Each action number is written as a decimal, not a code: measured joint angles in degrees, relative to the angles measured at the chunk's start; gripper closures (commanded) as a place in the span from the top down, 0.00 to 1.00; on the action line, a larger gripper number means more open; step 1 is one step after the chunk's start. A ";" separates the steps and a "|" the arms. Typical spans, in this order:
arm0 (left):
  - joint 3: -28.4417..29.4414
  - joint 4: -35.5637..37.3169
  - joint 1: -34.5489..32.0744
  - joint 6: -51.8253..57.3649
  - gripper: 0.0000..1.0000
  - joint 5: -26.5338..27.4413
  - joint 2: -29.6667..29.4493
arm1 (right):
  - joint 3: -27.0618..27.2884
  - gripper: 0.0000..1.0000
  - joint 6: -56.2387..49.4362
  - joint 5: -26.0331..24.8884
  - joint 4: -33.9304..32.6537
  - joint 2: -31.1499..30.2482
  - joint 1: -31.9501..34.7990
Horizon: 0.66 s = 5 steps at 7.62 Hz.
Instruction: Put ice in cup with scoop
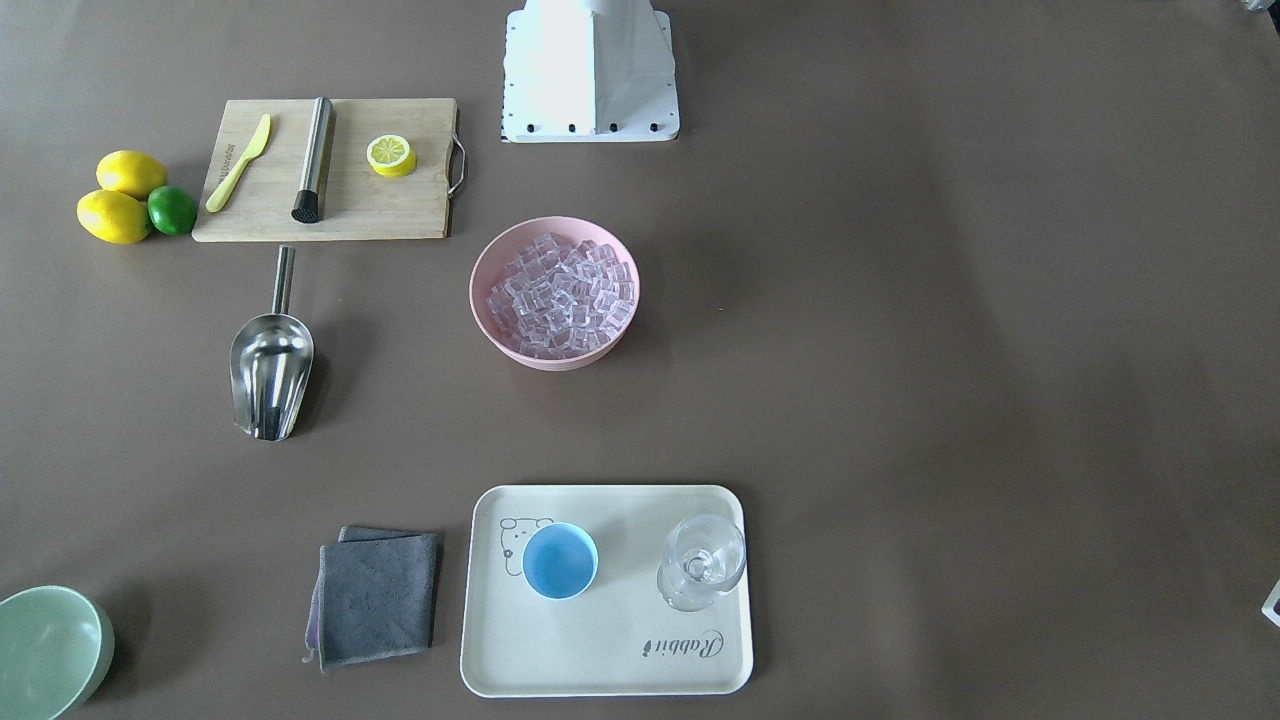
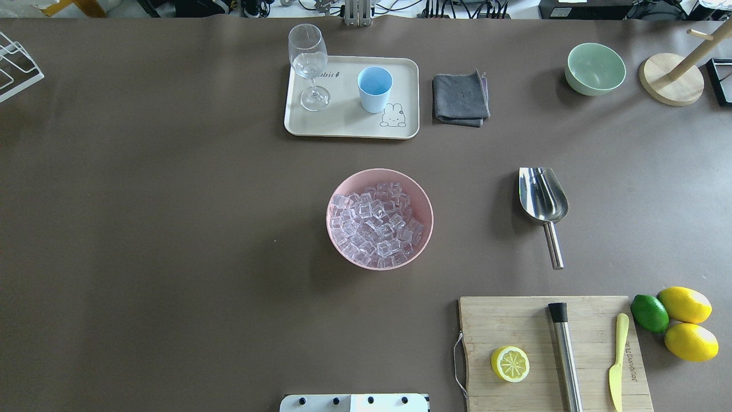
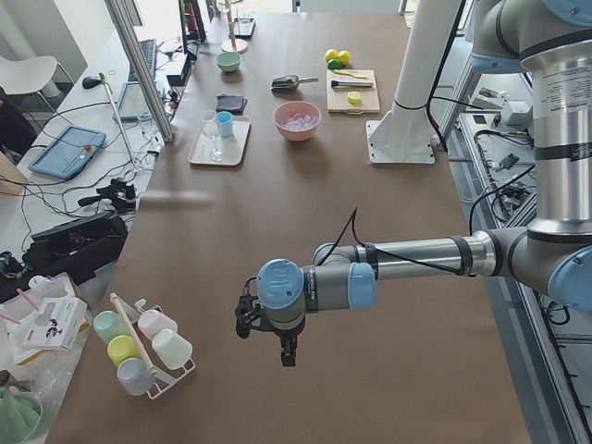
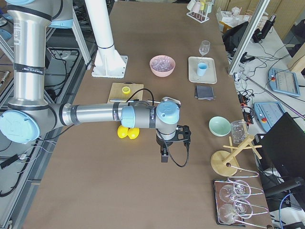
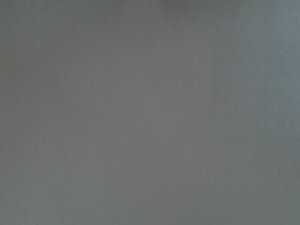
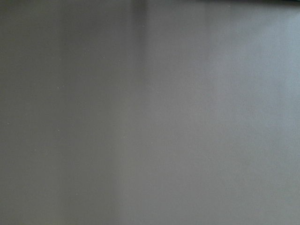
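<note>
Many clear ice cubes [image 2: 377,220] fill a pink bowl [image 2: 338,194] at the table's middle. The light-blue cup [image 2: 374,88] stands upright on a cream tray [image 2: 349,123] at the far side, and its blue inside holds nothing. The steel scoop [image 2: 542,200] lies on the table to the robot's right of the bowl, handle toward the robot. My left gripper [image 3: 284,356] hangs over bare table far off to the left; I cannot tell whether it is open. My right gripper [image 4: 164,155] hangs beyond the lemons, and I cannot tell its state either. Both wrist views show only bare table.
A stemmed glass [image 2: 309,66] shares the tray. A folded grey cloth [image 2: 459,98] and a pale green bowl [image 2: 595,68] lie further right. A cutting board [image 2: 514,320] holds a lemon half [image 2: 509,364], a steel cylinder [image 2: 565,357] and a yellow knife [image 2: 617,360]; two lemons [image 2: 684,304] and a lime [image 2: 649,313] sit beside it.
</note>
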 measured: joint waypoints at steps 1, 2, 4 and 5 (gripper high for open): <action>0.00 0.04 0.00 -0.03 0.99 0.00 0.00 | 0.02 1.00 0.02 0.00 -0.04 -0.05 0.00; -0.15 0.40 0.00 -0.05 0.99 0.00 0.00 | 0.04 1.00 0.02 0.00 -0.05 -0.15 0.00; -0.37 1.08 0.03 -0.06 0.99 -0.01 -0.05 | -0.11 1.00 -0.31 -0.19 0.14 -0.19 0.00; -0.50 1.17 0.06 -0.06 0.99 -0.05 -0.07 | -0.10 1.00 -0.56 -0.32 0.23 -0.18 0.00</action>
